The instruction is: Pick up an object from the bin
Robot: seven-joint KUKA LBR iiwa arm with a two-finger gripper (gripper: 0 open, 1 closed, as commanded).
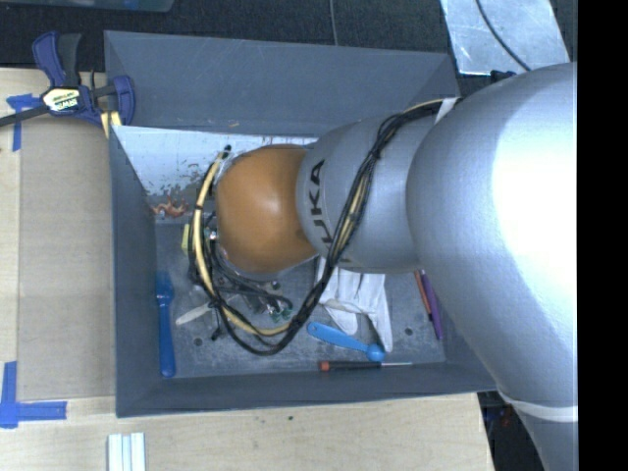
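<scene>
No object has been picked yet, as far as I can see from here: nothing is lifted clear, and what the arm is after is hidden under its own wrist. The hand [245,294] sits low over the left-middle of the bin [132,292] floor, tucked beneath the orange cover [257,204] and its looping cables [257,337]. Whether it is released or clenched I cannot tell.

Nearest to it lies a small pale piece [194,313], just beside the cables on the left. Beyond that, a long blue tool [165,330] lies along the left wall. To the right are a crumpled white cloth [361,297] and a blue spoon-shaped thing [341,339], with a thin dark stick [368,364] near the front wall.

My judgement: the reach down is made, while the grasp and the lift are left.
</scene>
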